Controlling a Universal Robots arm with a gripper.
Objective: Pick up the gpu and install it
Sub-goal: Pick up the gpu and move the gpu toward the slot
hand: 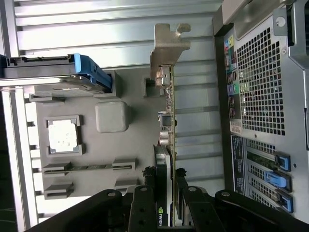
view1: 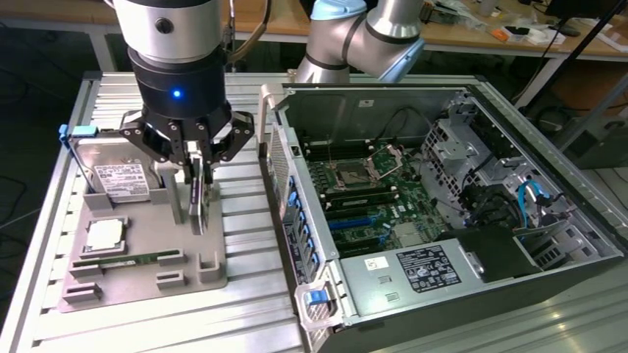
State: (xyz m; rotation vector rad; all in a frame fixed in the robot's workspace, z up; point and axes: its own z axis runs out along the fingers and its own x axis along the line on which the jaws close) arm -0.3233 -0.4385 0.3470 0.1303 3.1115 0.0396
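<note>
Between the jaws, the gpu (hand: 164,162).

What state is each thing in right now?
gpu: upright on edge, gripped.
gripper: shut on gpu.
hard drive: resting in holder.
memory stick: lying in holder.
case: side open.

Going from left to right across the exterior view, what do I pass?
Hard drive → gpu, upright and clamped in the gripper → computer case's rear wall → motherboard → blue cables.
</note>
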